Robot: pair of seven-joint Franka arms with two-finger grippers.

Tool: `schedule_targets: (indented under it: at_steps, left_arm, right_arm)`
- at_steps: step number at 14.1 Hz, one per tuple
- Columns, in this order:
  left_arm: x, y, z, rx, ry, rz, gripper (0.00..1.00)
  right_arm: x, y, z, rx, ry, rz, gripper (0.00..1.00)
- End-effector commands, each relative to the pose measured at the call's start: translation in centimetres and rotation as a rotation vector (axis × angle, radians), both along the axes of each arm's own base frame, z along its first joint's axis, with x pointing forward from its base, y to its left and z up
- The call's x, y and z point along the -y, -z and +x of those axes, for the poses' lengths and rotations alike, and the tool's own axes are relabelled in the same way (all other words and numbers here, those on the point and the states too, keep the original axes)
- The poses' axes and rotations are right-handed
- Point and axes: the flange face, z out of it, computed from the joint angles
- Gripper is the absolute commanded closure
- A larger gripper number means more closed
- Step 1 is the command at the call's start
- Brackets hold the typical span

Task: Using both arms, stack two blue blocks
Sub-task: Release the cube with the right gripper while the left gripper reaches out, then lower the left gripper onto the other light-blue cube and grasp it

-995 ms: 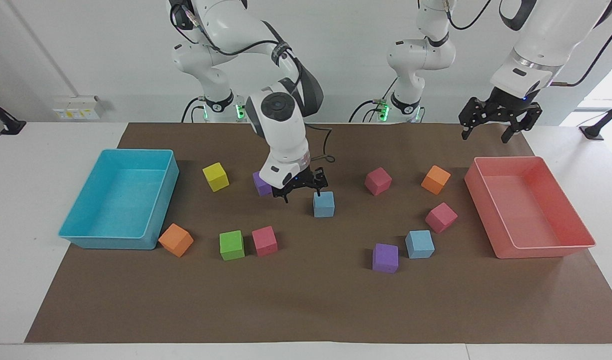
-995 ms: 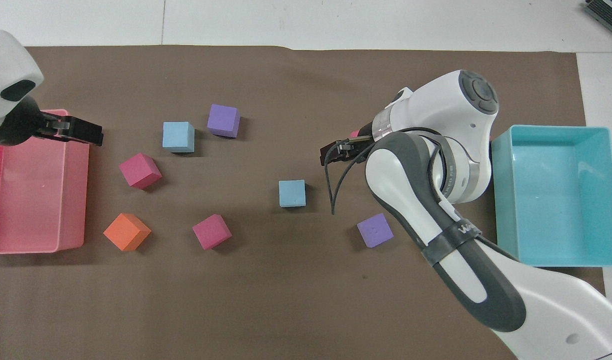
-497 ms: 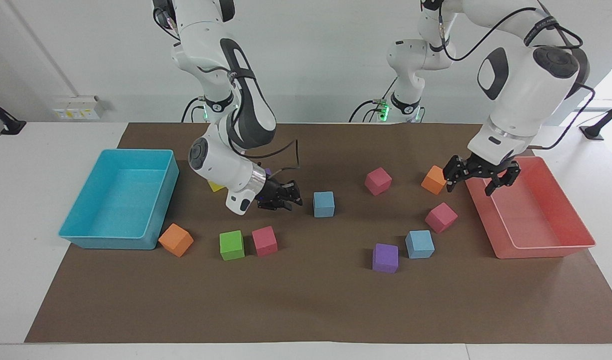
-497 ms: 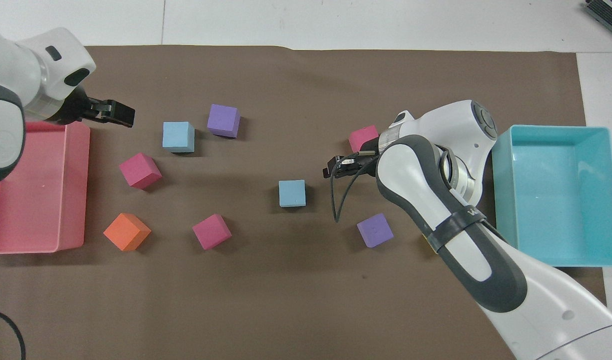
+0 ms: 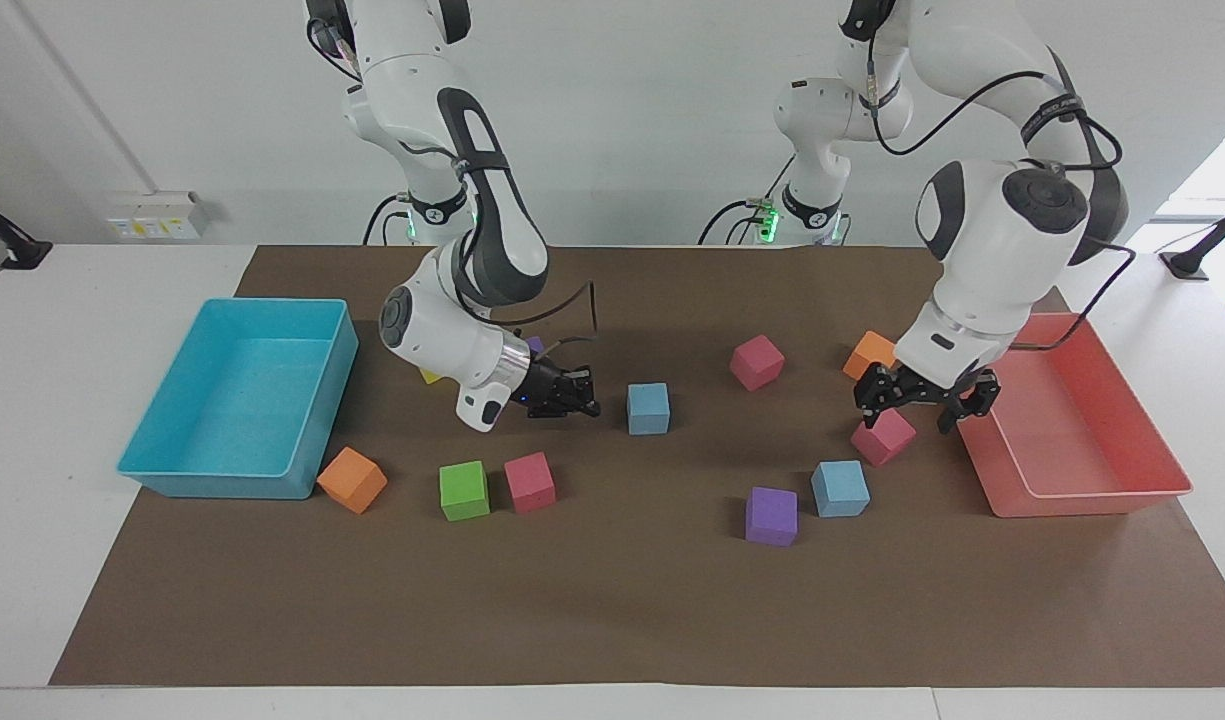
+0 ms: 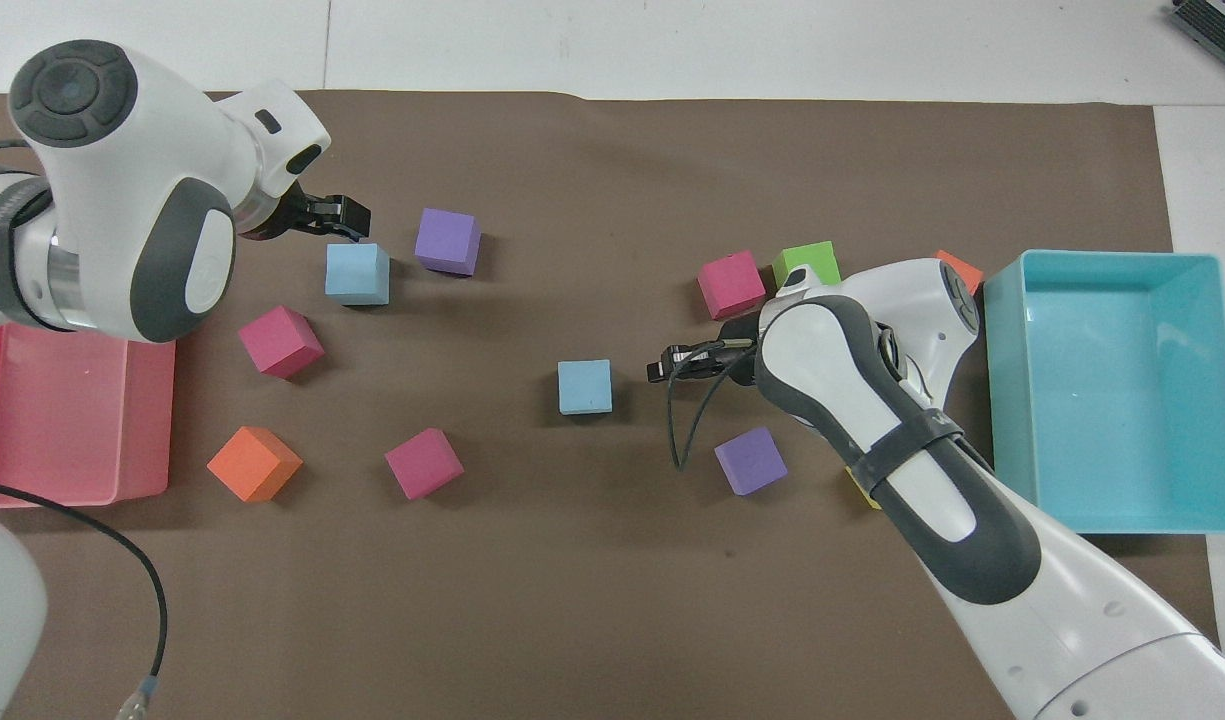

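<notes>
One blue block sits in the middle of the brown mat, also in the overhead view. The second blue block lies toward the left arm's end, beside a purple cube; it shows in the overhead view. My right gripper is turned sideways, low over the mat, a short gap from the middle blue block, shut and empty. My left gripper hangs open and empty close to the second blue block.
A pink tray stands at the left arm's end, a turquoise tray at the right arm's end. Pink, orange, green, pink and purple cubes lie scattered.
The right gripper has tipped sideways and dropped low beside the middle blue block. The left arm has swung in from above the pink tray and come down toward the second blue block.
</notes>
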Motion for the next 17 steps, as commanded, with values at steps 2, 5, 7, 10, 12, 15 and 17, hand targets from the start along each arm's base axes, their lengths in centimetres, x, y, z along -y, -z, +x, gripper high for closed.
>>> schedule_targets:
  at_steps: [2,5,7,10,12,15,17]
  left_arm:
    - [0.1,2.1,1.2,0.031,-0.007,0.014,0.00]
    - [-0.6,2.3,1.6,0.058,-0.019,0.002,0.00]
    - [-0.5,2.9,1.5,0.047,-0.017,0.006,0.00]
    - [-0.7,4.9,1.4,0.042,-0.022,0.003,0.00]
    - [-0.9,6.1,1.1,0.047,-0.021,0.004,0.00]
    - [-0.5,8.8,0.3,0.049,-0.025,-0.003,0.00]
    - [-0.6,9.3,-0.1,0.034,-0.032,0.001,0.00]
  right_arm:
    - [0.0,0.7,-0.6,0.027,0.012,0.041,1.00]
    - [0.2,0.9,-0.7,0.034,0.018,0.034,1.00]
    - [0.2,1.3,-0.8,0.042,0.006,0.036,1.00]
    - [0.1,1.5,-0.8,0.042,0.017,0.050,1.00]
    - [0.1,1.5,-0.8,0.042,0.019,0.049,1.00]
    - [0.1,1.4,-0.7,0.042,0.020,0.049,1.00]
    - [-0.7,1.4,-0.9,0.047,0.014,0.043,1.00]
